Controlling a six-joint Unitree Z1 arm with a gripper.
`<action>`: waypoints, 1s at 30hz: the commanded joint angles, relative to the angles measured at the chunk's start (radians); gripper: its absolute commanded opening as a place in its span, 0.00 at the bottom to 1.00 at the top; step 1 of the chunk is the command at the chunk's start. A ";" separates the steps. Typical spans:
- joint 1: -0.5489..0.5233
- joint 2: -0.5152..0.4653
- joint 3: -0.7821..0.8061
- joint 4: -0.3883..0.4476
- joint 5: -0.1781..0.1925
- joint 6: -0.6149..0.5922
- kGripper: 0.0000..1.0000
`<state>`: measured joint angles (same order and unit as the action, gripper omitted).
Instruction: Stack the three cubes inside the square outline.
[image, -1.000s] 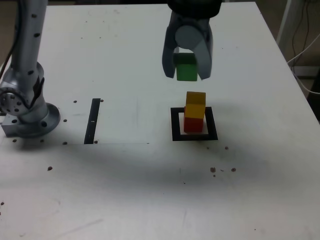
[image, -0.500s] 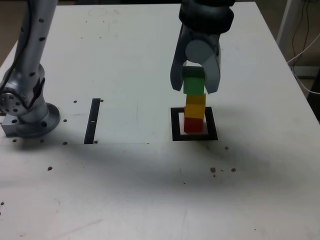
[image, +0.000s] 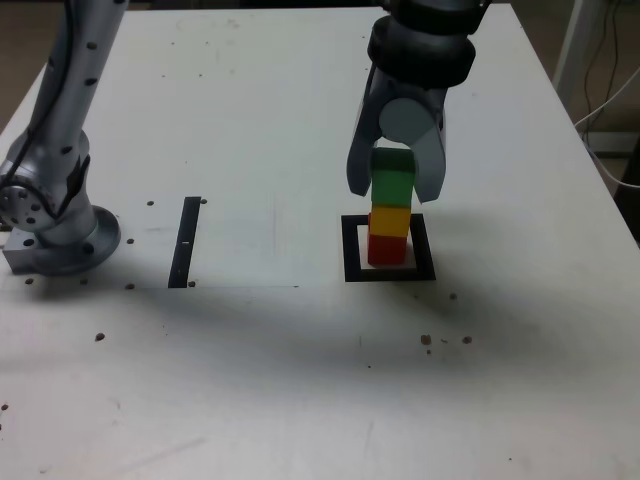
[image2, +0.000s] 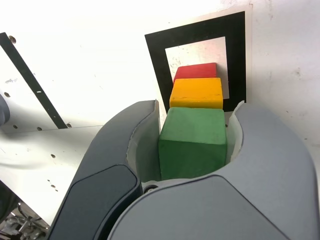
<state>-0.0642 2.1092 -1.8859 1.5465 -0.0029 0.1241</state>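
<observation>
Across the whole scene: one white tabletop (image: 280, 380), matte and marked with small dark specks.

Item: one grey robot arm (image: 57, 170), jointed, its round base standing at the left of the exterior view.

Item: one grey gripper (image: 396, 192) with curved fingers, below a black wrist section (image: 425, 48), at the far side in the exterior view. State: closed on the green cube, a finger against either side.

Item: one flat square outline (image: 351, 250), thick and black with a white centre, right of the middle in the exterior view.

Item: one thin straight black strip (image: 184, 243), flat on the tabletop, well left of the outline in the exterior view.

Items, three matte cubes of equal size. Red cube (image: 387, 252): within the outline, at the bottom. Yellow cube (image: 390, 223): resting on the red. Green cube (image: 392, 186): gripped above the yellow; whether those two touched could not be told.
</observation>
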 joint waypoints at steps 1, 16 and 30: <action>-0.002 0.008 0.004 0.000 -0.002 -0.001 0.25; -0.002 -0.006 0.039 -0.025 -0.002 -0.001 1.00; -0.006 -0.124 0.080 -0.030 0.023 0.001 1.00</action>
<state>-0.0655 2.0014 -1.8087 1.5135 0.0153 0.1241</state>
